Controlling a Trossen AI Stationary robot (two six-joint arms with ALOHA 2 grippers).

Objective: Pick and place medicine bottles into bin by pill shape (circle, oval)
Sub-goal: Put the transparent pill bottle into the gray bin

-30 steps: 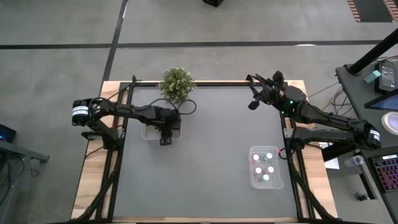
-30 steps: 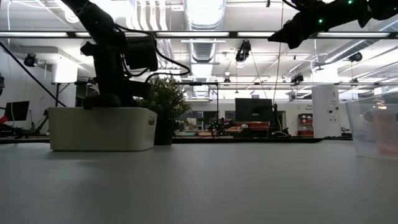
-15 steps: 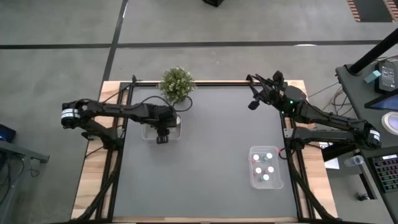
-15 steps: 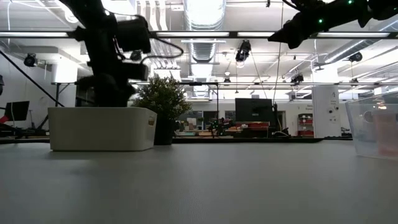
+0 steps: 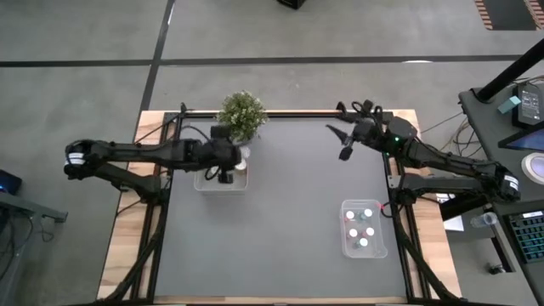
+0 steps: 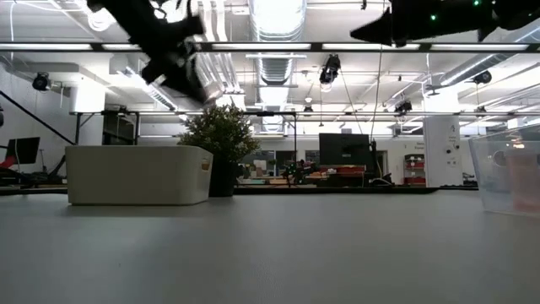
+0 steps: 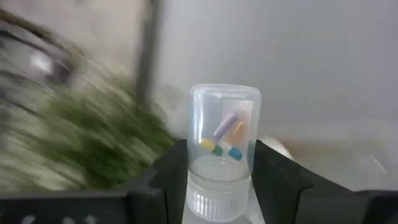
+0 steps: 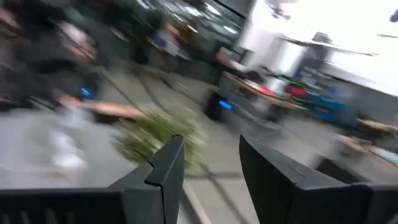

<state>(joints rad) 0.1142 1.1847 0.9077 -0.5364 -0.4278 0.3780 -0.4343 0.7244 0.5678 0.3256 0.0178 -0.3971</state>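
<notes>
In the left wrist view a small clear medicine bottle (image 7: pixel 224 137) with a white ribbed cap and several coloured capsules inside sits between the fingers of my left gripper (image 7: pixel 221 186), which is shut on it. That gripper (image 5: pixel 225 174) hangs above the white bin (image 5: pixel 219 181) beside the potted plant (image 5: pixel 241 115), high over the bin in the low view (image 6: pixel 181 72). My right gripper (image 5: pixel 344 143) hangs high over the far right of the table, open, with nothing between its fingers (image 8: pixel 168 168). Several white-capped bottles stand in a clear bin (image 5: pixel 364 228) at the right. My left gripper pinches the bottle between its two fingers (image 7: pixel 177 171), on the clear wall just above the cap (image 7: pixel 221 180). The cap end lies back toward the wrist and the closed clear end points away along the fingers. The bottle is lifted clear of the bin and the table.
The white bin (image 6: pixel 139 175) and the plant (image 6: pixel 221 139) stand at the far left of the grey mat; the clear bin (image 6: pixel 506 173) stands at the right, nearer the front. The mat's middle (image 5: pixel 280 221) is bare. Wooden borders and dark frame rails run along both sides.
My left gripper has risen from inside the white bin to well above it, tipping from pointing down to a slant and shifting slightly toward the table's far edge. My right gripper has rolled about its own line while staying in place.
</notes>
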